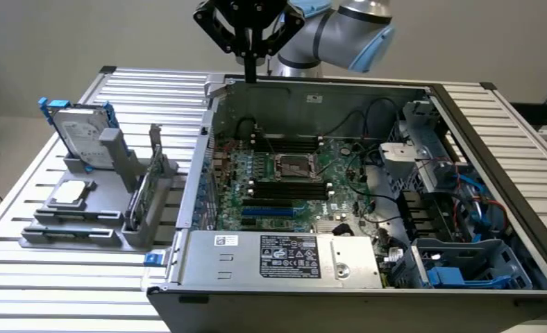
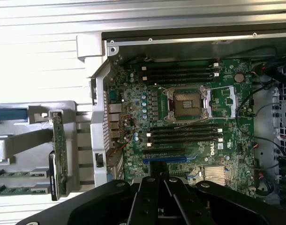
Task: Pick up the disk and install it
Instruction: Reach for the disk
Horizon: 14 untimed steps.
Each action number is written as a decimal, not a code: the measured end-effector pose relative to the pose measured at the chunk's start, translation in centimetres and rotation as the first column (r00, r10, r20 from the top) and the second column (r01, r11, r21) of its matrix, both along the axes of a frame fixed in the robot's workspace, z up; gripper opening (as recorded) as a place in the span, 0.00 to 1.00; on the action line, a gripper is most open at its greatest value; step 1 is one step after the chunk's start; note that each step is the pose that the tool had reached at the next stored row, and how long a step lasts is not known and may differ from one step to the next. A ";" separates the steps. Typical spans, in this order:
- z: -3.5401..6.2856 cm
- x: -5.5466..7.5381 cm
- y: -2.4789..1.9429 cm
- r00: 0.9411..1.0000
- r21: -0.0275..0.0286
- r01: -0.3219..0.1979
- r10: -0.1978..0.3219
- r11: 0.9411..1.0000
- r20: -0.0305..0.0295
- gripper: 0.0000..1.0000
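Nearest to me, on the slatted table, the open computer case shows its power supply, and behind that the motherboard. At the exterior view's left stands a grey holder — the disk sits upright in its far end, well apart from the arm. Farther back, the pincer hangs above the case's rear wall — fingers pressed together, holding nothing.

Silver metal disk, ribbed metal table
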<state>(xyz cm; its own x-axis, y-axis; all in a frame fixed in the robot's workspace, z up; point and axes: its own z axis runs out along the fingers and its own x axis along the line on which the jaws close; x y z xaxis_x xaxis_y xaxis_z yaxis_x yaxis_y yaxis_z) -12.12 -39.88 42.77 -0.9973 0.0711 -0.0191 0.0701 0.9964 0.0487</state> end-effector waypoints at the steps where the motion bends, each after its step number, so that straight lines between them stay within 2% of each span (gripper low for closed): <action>1: 0.00 -0.1 0.05 1.000 0.000 0.000 0.000 1.000 0.000 0.11; 4: 0.00 -0.9 1.01 1.000 -0.001 0.000 0.000 1.000 0.000 0.11; 8: -0.03 -2.7 1.96 1.000 -0.001 0.000 0.000 1.000 0.000 0.11; 14: -0.25 -5.4 2.87 1.000 -0.001 0.000 0.000 1.000 0.000 0.11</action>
<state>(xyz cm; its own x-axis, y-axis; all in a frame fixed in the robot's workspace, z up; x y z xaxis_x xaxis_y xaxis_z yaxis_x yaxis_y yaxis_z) -17.54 -37.01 42.51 -0.9973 0.0712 -0.0191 0.0702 0.9964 0.0477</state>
